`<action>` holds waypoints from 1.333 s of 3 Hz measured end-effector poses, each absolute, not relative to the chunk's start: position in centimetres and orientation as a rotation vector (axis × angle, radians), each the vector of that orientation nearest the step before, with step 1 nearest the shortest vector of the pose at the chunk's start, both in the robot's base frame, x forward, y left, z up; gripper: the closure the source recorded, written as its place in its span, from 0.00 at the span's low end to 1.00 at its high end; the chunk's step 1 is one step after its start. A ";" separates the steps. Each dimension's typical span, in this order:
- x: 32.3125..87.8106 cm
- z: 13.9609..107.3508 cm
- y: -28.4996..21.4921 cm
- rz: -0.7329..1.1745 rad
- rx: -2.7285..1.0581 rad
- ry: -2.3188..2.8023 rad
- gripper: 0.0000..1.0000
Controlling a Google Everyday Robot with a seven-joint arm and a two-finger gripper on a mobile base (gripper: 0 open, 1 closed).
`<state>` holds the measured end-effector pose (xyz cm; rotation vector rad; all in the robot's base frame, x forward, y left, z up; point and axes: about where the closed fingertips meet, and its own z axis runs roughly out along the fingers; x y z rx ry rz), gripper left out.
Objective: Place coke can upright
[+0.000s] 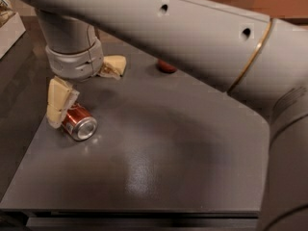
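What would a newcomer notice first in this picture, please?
The huge pale grey robot arm sweeping across the top dominates. Below its wrist at the left, the gripper with cream fingers hangs open over a small red metal coke can lying on its side on the dark grey table.

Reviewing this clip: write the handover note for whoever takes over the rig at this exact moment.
The gripper is open and low over the left part of the table. One finger is at the far end of the coke can; the can is not clamped.
The coke can lies on its side, silver end toward the camera.
The apple is at the back, mostly hidden by the arm.
Done: nothing yet; the can is not upright.
Left: grasp the can, stand it on end, release.
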<state>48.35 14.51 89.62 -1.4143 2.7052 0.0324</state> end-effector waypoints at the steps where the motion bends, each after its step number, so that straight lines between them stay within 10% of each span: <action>1: 48.4 88.9 16.4 0.054 -1.362 2.741 0.00; 4: 48.3 86.3 19.3 0.024 -1.258 2.845 0.00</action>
